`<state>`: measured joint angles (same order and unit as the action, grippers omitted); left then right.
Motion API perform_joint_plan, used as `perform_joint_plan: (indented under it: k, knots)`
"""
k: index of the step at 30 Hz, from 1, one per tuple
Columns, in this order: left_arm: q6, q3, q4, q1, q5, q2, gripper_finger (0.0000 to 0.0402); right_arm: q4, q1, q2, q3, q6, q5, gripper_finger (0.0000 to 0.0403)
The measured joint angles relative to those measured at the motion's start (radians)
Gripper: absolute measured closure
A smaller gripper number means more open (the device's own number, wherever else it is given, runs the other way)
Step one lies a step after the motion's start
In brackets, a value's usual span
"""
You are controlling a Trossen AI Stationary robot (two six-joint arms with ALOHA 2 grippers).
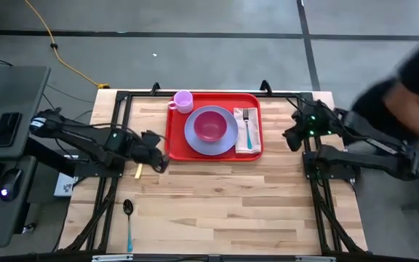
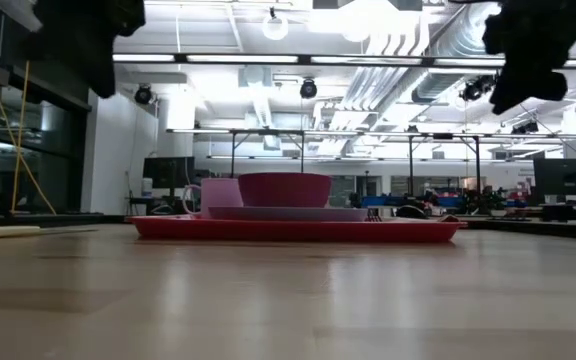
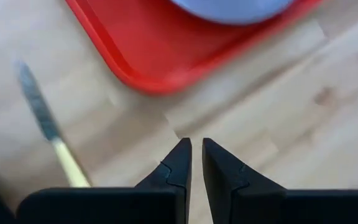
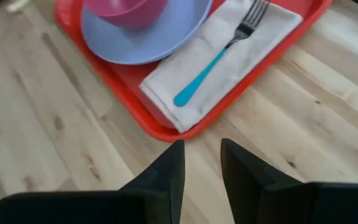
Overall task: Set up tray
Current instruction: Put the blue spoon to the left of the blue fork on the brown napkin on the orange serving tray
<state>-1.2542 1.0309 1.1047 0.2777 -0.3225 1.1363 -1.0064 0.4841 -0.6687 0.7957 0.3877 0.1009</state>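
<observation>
Red tray (image 3: 160, 56) corner visible, plate (image 3: 232, 9) cropped

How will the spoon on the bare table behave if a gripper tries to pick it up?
The spoon lies flat on the wood, so its thin handle probably gives the fingers little to grip. It looks light and stiff, likely to slide or spin if nudged. The rounded bowl end may rock it slightly.

Left gripper (image 1: 158, 159): raised, fingers nearly closed, empty.
Right gripper (image 1: 291, 137): raised, fingers slightly parted, empty.
</observation>
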Motion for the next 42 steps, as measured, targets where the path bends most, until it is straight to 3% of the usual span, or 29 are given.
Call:
perform_joint_plan:
  k: [11, 19, 33, 42]
  knots:
    - [-0.410, 0.000, -0.071, 0.243, 0.141, 0.032, 0.0332, 0.083, -0.073, 0.156, -0.131, 0.059, 0.012, 0.0320]
    - [-0.705, 0.002, -0.091, 0.419, 0.248, 0.129, 0.0332, 0.181, -0.119, 0.169, -0.207, 0.041, 0.015, 0.0320]
    - [-1.240, 0.127, -0.094, 0.692, 0.427, 0.321, 0.0332, 0.437, -0.208, 0.171, -0.358, 0.112, 0.049, 0.0320]
    - [-1.239, 0.135, -0.189, 0.704, 0.418, 0.404, 0.0332, 0.456, -0.237, 0.171, -0.357, 0.073, 0.010, 0.0320]
